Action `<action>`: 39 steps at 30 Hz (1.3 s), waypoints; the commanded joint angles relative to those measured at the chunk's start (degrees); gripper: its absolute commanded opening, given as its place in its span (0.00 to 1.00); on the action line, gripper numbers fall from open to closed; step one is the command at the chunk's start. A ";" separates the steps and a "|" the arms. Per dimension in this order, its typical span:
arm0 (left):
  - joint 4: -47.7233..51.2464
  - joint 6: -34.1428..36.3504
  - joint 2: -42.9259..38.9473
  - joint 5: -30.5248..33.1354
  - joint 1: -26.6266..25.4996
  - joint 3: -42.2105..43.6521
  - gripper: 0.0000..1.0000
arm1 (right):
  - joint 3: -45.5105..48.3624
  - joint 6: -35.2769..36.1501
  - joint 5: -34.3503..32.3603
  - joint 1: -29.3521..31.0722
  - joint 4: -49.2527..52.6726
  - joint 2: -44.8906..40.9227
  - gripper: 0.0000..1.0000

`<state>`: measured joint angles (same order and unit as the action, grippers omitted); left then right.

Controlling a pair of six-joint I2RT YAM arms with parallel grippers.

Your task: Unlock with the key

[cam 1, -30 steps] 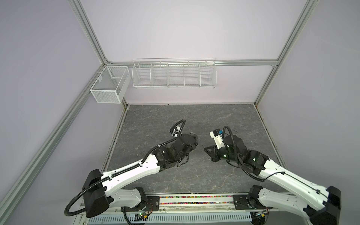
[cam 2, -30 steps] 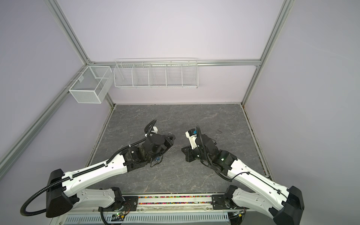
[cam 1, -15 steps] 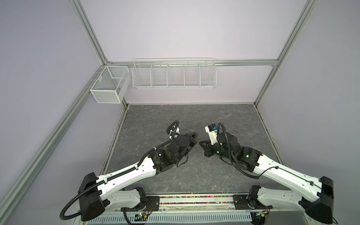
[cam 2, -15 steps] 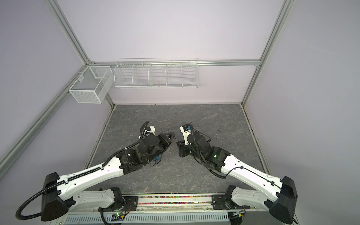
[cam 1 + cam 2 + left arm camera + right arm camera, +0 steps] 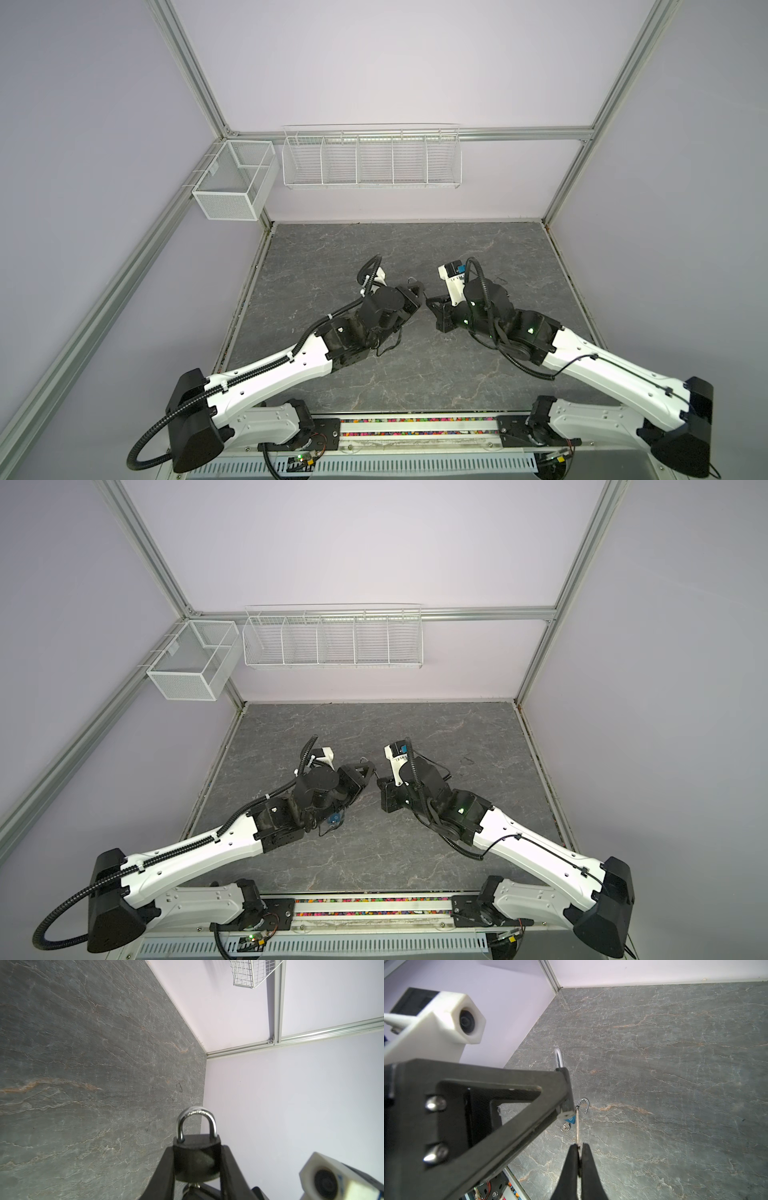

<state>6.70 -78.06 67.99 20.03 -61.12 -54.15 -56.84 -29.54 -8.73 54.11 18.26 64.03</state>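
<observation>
Over the middle of the counter, the left end effector clamps one black padlock, its shackle closed. The right end effector is pinched shut on one key, whose tip is at the lock's underside. A second, blue padlock lies on the counter below, shackle open. Two wire baskets hang at the far and left walls.

Lilac walls, grey veined floor, white wire baskets
</observation>
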 commanded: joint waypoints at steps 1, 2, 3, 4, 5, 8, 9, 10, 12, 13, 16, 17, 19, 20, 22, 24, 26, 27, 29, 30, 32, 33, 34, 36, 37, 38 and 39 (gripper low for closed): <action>0.41 1.33 0.50 -0.58 0.40 -1.75 0.18 | -1.43 0.49 0.78 0.33 0.06 0.22 0.06; 0.17 1.33 0.56 -0.78 0.48 -1.66 0.18 | -1.35 0.38 0.89 0.35 0.04 0.05 0.07; 0.12 1.42 0.56 -0.74 0.57 -1.66 0.18 | -1.34 0.36 1.14 0.30 0.11 0.04 0.07; 0.27 1.51 0.56 -0.69 0.57 -1.66 0.18 | -1.40 0.41 1.45 0.30 0.15 0.04 0.06; 0.29 1.59 0.57 -0.74 0.72 -1.66 0.18 | -1.36 0.09 1.57 0.38 0.28 0.08 0.07; -0.57 1.84 0.48 -1.19 0.92 -1.48 0.18 | -1.30 0.00 1.62 0.60 0.58 0.43 0.07; -0.47 2.11 0.46 -1.37 0.92 -1.72 0.18 | -1.50 0.00 1.59 0.57 0.80 0.66 0.07; -0.25 2.35 0.62 -1.59 0.96 -1.87 0.18 | -1.68 0.14 1.85 0.59 0.81 0.80 0.07; 0.18 2.65 1.01 -2.22 1.02 -2.18 0.18 | -1.91 0.26 2.08 0.60 0.53 0.90 0.07; -0.33 2.92 1.08 -2.71 1.05 -2.19 0.18 | -2.04 0.34 1.60 0.61 0.80 0.91 0.06; 1.49 4.28 1.64 -3.97 1.07 -3.77 0.18 | -3.26 0.80 0.60 0.57 1.98 1.27 0.07; 2.37 4.62 1.88 -4.05 1.07 -4.27 0.18 | -3.49 0.80 0.73 0.61 2.16 1.36 0.06; 2.62 4.72 1.89 -4.21 1.09 -4.15 0.18 | -3.33 0.80 0.69 0.61 1.94 1.24 0.06; 2.58 4.67 1.71 -4.21 1.18 -3.93 0.18 | -3.28 0.80 0.45 0.57 2.06 1.19 0.07; 2.60 4.67 1.12 -4.04 1.57 -3.39 0.18 | -3.20 0.80 0.12 0.57 2.34 0.73 0.06; 2.93 4.85 0.41 -3.71 1.86 -3.18 0.18 | -2.93 0.73 0.35 0.62 2.56 0.16 0.07; 3.44 5.20 -0.15 -3.45 2.13 -3.20 0.18 | -3.06 0.80 0.31 0.58 3.60 0.04 0.06; 3.58 5.20 -0.43 -3.33 2.23 -3.12 0.18 | -2.94 0.72 0.32 0.59 3.94 -0.17 0.06; 3.49 5.16 -0.82 -3.38 2.45 -2.86 0.18 | -2.84 0.54 0.82 0.63 4.18 -0.40 0.07; 3.43 4.95 -0.92 -3.37 2.58 -2.81 0.18 | -2.99 0.47 1.17 0.69 4.23 -0.51 0.06; 2.99 5.02 -0.93 -3.56 2.68 -2.68 0.18 | -3.19 0.27 1.32 0.65 4.18 -0.48 0.06; 2.93 5.19 -0.84 -3.70 2.70 -2.76 0.18 | -3.29 0.35 1.47 0.70 3.82 -0.51 0.06; 3.10 5.18 -0.63 -3.84 2.75 -2.89 0.18 | -3.40 0.30 1.52 0.65 3.60 -0.40 0.07; 2.92 5.20 -0.27 -4.53 2.76 -2.98 0.18 | -4.03 0.44 1.88 0.72 3.37 0.15 0.07; 2.67 5.20 -0.16 -4.89 2.72 -2.99 0.18 | -4.35 0.45 1.88 0.72 3.46 0.45 0.07; 2.55 5.20 0.02 -5.10 2.76 -3.13 0.18 | -4.59 0.49 1.84 0.66 3.52 0.72 0.07; 2.70 5.20 0.12 -5.34 2.76 -3.24 0.18 | -4.76 0.54 1.55 0.67 3.49 0.81 0.06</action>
<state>9.80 -73.56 68.25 15.42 -58.61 -56.51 -59.72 -29.54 -7.64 54.48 22.04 64.73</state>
